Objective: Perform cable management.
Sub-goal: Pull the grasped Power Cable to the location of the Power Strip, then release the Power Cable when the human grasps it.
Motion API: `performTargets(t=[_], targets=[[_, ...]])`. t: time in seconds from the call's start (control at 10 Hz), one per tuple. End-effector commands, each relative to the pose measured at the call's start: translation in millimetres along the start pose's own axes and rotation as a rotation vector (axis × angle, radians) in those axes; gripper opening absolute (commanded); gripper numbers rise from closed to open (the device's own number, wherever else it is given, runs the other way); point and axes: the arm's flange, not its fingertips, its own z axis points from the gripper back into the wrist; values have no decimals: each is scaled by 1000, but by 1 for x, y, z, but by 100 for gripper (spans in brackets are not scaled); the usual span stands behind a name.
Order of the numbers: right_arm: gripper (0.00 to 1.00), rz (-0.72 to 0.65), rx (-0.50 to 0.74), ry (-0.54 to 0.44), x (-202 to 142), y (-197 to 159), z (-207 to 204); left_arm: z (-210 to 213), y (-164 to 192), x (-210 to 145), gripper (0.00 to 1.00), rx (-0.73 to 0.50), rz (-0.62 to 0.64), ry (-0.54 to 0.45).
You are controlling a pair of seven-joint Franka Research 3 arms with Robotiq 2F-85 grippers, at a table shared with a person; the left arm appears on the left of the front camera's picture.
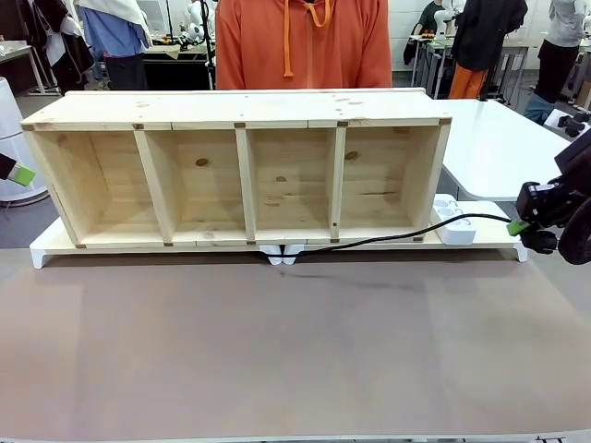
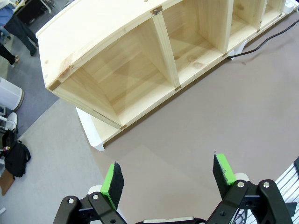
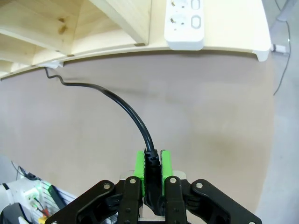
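cable (image 1: pixel 397 237) runs from under the front edge of the wooden shelf (image 1: pixel 240 111) past its right end, where the right gripper (image 1: pixel 517 226) pinches it; left gripper (image 2: pixel 167 168) hangs spread wide, empty, off the shelf's left end.

Black cable (image 3: pixel 124 107); pale knotty wood shelf (image 1: pixel 242 111); white power strip (image 3: pixel 185 23); grey-brown table (image 1: pixel 295 351); orange hoodie (image 1: pixel 305 41).

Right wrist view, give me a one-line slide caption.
Right gripper shut on the black cable, which curves across the table toward the wooden shelf.
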Motion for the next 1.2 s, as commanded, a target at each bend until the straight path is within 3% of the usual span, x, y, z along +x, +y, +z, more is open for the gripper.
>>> performTargets(t=[0.0,0.1,1.1], targets=[[17,15,22,-49,-54,-4,-31,0,1,0,100,3,3,-2],[17,0,0,0,0,0,0,0,1,0,100,3,3,-2],[17,0,0,0,0,0,0,0,1,0,100,3,3,-2]])
